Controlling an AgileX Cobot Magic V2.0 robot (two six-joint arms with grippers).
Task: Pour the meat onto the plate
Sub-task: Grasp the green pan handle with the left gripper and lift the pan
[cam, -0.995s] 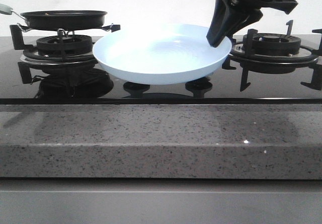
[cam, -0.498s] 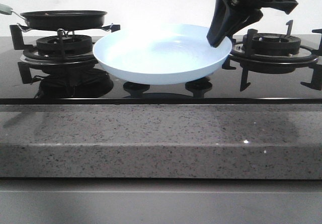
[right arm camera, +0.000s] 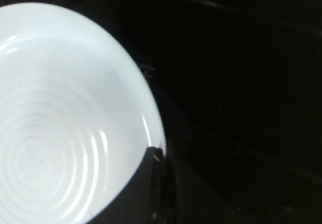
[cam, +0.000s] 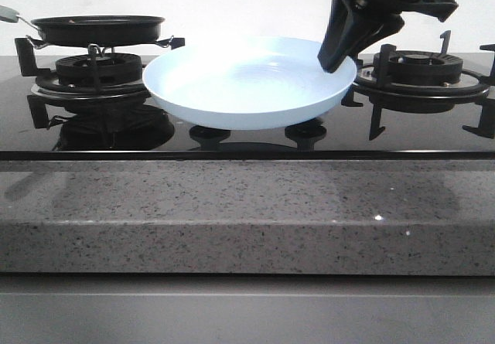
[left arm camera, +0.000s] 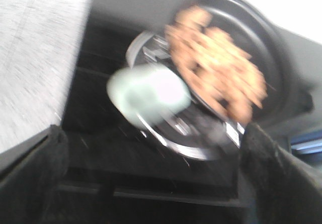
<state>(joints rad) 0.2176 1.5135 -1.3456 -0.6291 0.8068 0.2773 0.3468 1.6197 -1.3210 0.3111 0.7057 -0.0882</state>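
I count one plate [cam: 247, 89], pale and glossy, between two burners, its rim pinched by my right gripper [cam: 334, 59]. One pan [cam: 99, 28] holds many orange-brown meat [left arm camera: 216, 65] bits; my left gripper [left arm camera: 151, 183] gapes, empty.

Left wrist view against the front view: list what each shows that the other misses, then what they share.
Only the left wrist view shows the meat heaped in the frying pan, and the left hand, fingers apart, near the pale green handle; it is blurred.

Only the front view shows the plate, held up by the right hand at its rim, and the right burner.

Both show the pan on the left burner.
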